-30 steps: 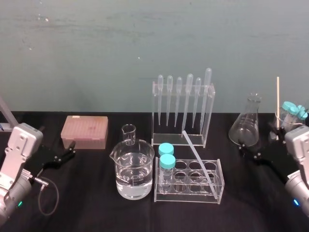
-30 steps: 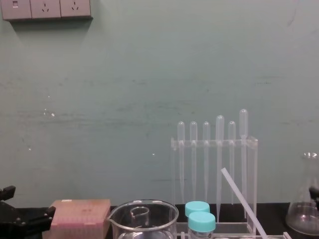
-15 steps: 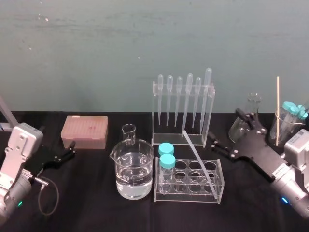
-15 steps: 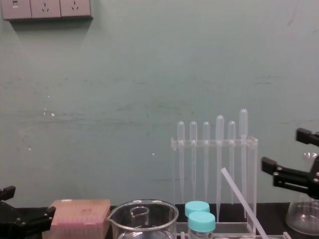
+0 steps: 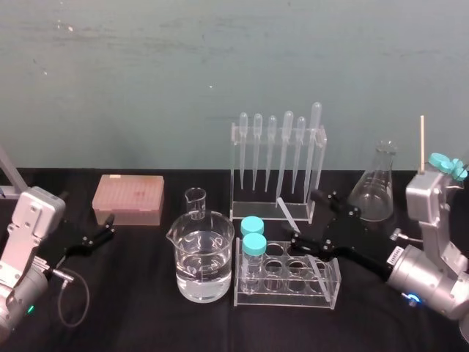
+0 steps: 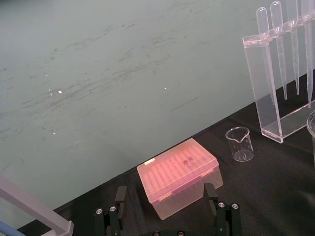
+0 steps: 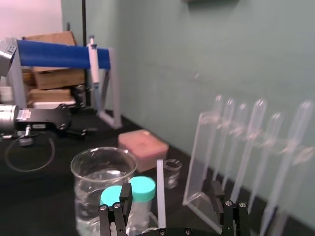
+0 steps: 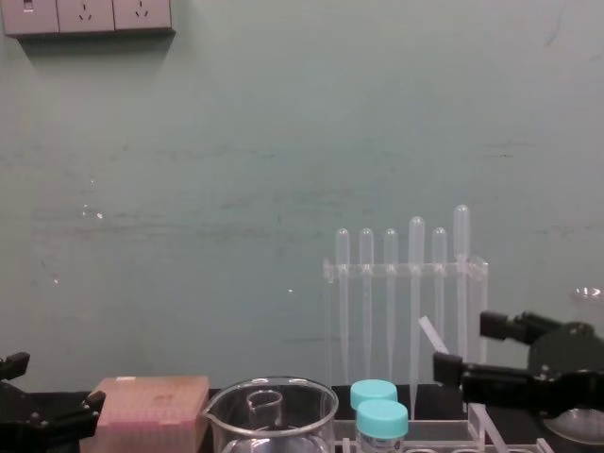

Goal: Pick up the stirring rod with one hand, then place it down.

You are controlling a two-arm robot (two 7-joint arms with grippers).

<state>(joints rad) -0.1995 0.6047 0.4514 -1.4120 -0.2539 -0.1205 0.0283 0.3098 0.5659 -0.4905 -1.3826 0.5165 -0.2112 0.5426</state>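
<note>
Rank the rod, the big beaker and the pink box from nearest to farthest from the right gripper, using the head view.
1. The rod: between the open jaws of the right gripper.
2. The big beaker: on the gripper's left, towards the front.
3. The pink box: far left, towards the back.

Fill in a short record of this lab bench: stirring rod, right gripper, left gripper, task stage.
Stirring rod: leaning across the test tube rack, not gripped
Right gripper: open, the rod's upper part between its fingers
Left gripper: open, parked at the table's left
Task stage: rod not yet picked up
</note>
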